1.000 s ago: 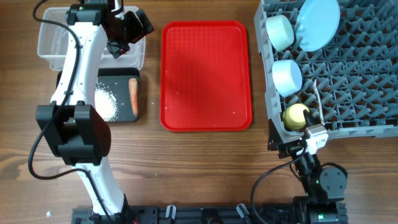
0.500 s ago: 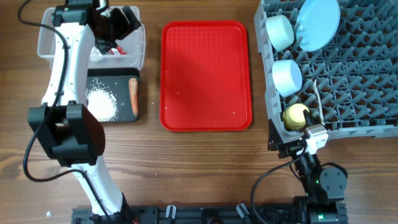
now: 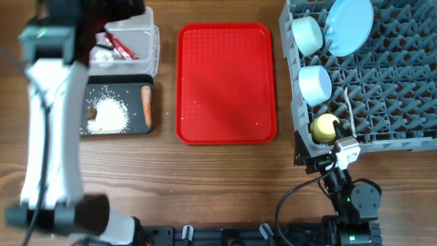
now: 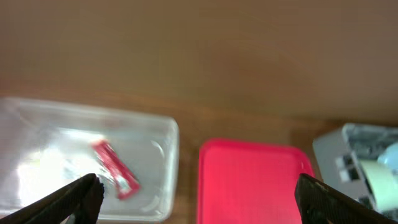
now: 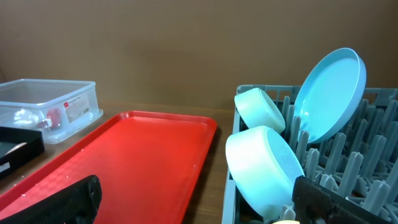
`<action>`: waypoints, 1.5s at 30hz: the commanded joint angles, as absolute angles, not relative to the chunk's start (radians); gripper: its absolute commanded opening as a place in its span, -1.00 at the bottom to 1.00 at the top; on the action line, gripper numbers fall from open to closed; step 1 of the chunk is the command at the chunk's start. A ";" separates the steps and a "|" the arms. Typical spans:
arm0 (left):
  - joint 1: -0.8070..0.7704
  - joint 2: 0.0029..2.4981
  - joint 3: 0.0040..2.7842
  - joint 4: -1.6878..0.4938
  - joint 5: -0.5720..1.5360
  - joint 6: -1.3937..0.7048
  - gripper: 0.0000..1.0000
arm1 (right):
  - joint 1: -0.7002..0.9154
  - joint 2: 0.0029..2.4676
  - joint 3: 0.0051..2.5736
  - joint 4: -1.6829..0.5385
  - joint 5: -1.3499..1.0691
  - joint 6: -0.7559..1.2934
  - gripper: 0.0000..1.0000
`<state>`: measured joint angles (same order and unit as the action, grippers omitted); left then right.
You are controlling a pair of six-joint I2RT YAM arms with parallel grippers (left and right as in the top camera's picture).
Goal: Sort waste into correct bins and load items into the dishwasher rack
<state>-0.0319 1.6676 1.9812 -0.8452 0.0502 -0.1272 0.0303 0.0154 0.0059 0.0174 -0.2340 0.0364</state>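
red snack wrapper (image 3: 120, 46) lies inside the clear tub (image 3: 154, 48) at the far left corner of the table (image 3: 225, 184). white crumpled scrap (image 3: 102, 56) sits just beside it, toward the tub's left side. black tray (image 3: 128, 92) lies against the tub's near edge. it carries white rice (image 3: 109, 117) in its middle, a brown lump (image 3: 91, 111) touching the rice on the left, and the carrot (image 3: 146, 102) lengthwise along its right edge.

red serving tray (image 3: 225, 82) occupies the table's middle, between the bins and the grey rack (image 3: 389, 102) at the far right corner. in the rack:
- pale blue plate (image 3: 348, 24) stands on edge at the far edge.
- far bowl (image 3: 307, 34) and near bowl (image 3: 315, 83) lie tipped along the left edge.
- yellow cup (image 3: 325, 127) rests at the near left corner.
- white spoon (image 3: 349, 109) lies just beside the cup.

left arm (image 3: 48, 137) appears blurred along the table's left edge. left gripper (image 4: 199, 199), seen from its wrist, hangs above the tub and red tray with fingers spread wide and nothing between them. right arm (image 3: 351, 195) sits at the table's near right corner. right gripper (image 5: 196, 202) is likewise spread wide and empty, low beside the rack's near left corner and facing the two bowls.
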 commanded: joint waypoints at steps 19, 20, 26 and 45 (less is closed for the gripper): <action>0.110 0.725 0.657 -0.115 0.150 0.071 1.00 | 0.036 0.005 0.005 0.020 -0.225 0.027 0.99; 0.110 0.686 0.603 -0.091 0.153 0.071 1.00 | 0.036 0.005 0.005 0.020 -0.225 0.026 0.99; 0.109 0.456 0.301 0.063 0.160 0.036 1.00 | 0.036 0.005 0.005 0.020 -0.225 0.026 0.99; 0.099 0.032 0.006 -0.066 0.159 -0.008 1.00 | 0.036 0.005 0.005 0.020 -0.225 0.027 1.00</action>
<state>0.1047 0.0757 0.0154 -0.0494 0.1551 0.0017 0.0303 0.0147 0.0063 0.0151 -0.2337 0.0364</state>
